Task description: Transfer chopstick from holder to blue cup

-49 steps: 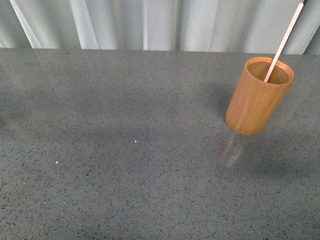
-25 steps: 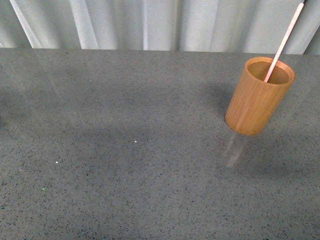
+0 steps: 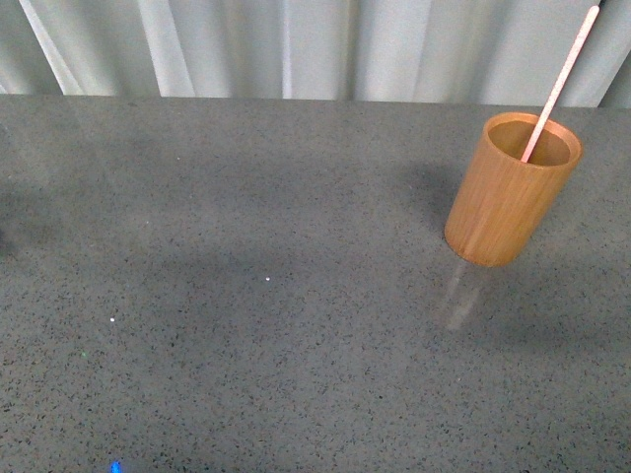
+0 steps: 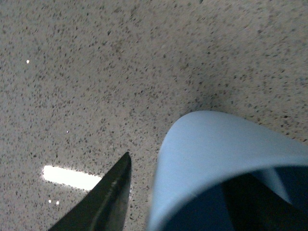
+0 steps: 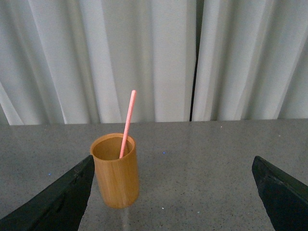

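Front view first: the chopstick (image 3: 560, 84) is standing in the holder (image 3: 513, 192), far right of the table (image 3: 246, 296), leaning up and away toward the pale curtain (image 3: 296, 49). Neither arm shows here, so I judge the pick hasn't started. There's a tiny blue fleck at the bottom edge, left side, too small for me to call. The surface is grey speckled stone with a soft sheen and nothing else on it that I can see. Over to the left wrist view: the blue cup (image 4: 216, 154) fills the frame right at the left gripper (image 4: 163, 192), rim toward the camera. One dark finger (image 4: 108, 195) sits just beside the cup's outer wall, and the other shows dark inside the cup, but I can't tell whether it is clamped on the cup. Right wrist view now: the right gripper (image 5: 171, 192) has its fingers spread wide with nothing between them, hanging well back from the holder (image 5: 115, 173). The chopstick (image 5: 127, 122) pokes up clear of the rim against the curtain (image 5: 159, 57). Next, I reckon, that arm goes in and pinches the stick's upper length, then draws it out along its own lean — a thin target, so alignment matters. Then it carries across to wherever the cup is.
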You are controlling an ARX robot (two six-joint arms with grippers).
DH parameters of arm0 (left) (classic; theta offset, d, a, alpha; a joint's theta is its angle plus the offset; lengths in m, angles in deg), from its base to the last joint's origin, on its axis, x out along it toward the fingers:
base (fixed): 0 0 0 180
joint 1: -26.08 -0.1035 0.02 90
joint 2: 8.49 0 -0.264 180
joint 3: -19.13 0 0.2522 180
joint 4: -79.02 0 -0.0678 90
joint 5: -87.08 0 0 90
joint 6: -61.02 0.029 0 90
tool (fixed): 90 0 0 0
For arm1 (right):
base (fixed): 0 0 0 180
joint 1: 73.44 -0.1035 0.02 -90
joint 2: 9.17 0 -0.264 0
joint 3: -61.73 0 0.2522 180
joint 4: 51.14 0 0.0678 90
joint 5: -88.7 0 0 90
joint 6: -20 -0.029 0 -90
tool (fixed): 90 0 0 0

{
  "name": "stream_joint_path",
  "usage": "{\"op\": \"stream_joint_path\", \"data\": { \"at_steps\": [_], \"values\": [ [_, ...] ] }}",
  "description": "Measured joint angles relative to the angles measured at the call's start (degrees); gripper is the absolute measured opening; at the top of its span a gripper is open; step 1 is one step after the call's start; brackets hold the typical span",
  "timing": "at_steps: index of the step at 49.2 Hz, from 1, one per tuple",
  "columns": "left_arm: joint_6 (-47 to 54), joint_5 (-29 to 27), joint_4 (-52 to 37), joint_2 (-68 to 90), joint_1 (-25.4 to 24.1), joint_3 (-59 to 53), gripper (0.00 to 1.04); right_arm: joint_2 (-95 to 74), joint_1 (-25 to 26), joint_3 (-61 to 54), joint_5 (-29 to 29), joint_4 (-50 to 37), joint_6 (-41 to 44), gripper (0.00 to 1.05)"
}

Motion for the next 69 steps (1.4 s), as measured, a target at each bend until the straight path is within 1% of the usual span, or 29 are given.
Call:
{"op": "stream_joint_path", "data": {
  "at_steps": [1,3,6,7,10,11,14,24,28,33,36,39,47,53,60,69],
  "values": [
    [0.57,0.33,0.24,0.00,0.17,0.35,0.49,0.00,0.00,0.00,-0.02,0.00,0.00,0.95],
    [1.03,0.55,0.63,-0.07,0.42,0.66,0.43,0.00,0.00,0.00,0.00,0.00,0.00,0.95],
    [2.25,0.63,1.11,-0.46,0.92,0.79,0.33,0.00,0.00,0.00,0.00,0.00,0.00,0.95],
    [2.69,0.90,1.46,-0.70,1.16,0.79,0.27,0.00,0.00,0.00,0.00,0.00,0.00,0.95],
    [4.11,1.14,2.12,-1.36,1.66,0.76,0.17,0.00,0.00,0.00,0.00,0.00,0.00,0.95],
    [4.87,1.11,2.36,-1.79,1.88,0.70,0.11,0.00,0.00,0.00,0.00,0.00,0.00,0.95],
    [5.79,1.18,2.58,-2.58,2.27,0.26,0.03,0.00,0.00,0.00,0.00,0.00,0.00,0.95],
    [8.04,1.51,3.48,-5.42,3.80,-1.33,0.03,0.00,0.00,0.00,-0.02,0.00,0.00,0.95],
    [9.14,2.12,4.70,-7.87,5.40,-2.75,0.03,0.00,0.00,0.00,-0.02,0.00,0.00,0.95],
    [9.99,5.07,7.58,-13.40,10.67,-4.96,0.03,0.00,0.00,0.00,0.00,0.00,0.00,0.95],
    [9.97,5.86,8.46,-15.50,13.42,-5.22,0.03,0.00,0.00,0.00,0.00,0.00,0.00,0.95],
    [9.81,6.40,9.29,-17.68,17.31,-5.18,0.03,0.00,0.00,0.00,0.00,0.00,0.00,0.95],
    [8.15,6.36,10.10,-19.17,26.77,-3.87,0.03,0.00,0.00,0.00,0.00,0.00,0.00,0.95],
    [6.67,5.03,10.01,-17.31,32.72,-2.82,0.03,0.00,0.00,0.00,0.00,0.00,0.00,0.95],
    [5.53,3.30,9.60,-14.10,37.40,-2.29,0.03,0.00,0.00,0.00,0.00,0.00,0.00,0.95],
    [5.20,1.18,9.20,-10.10,41.24,-2.25,0.03,0.00,0.00,0.00,0.00,0.00,0.00,0.95]
  ]
}}
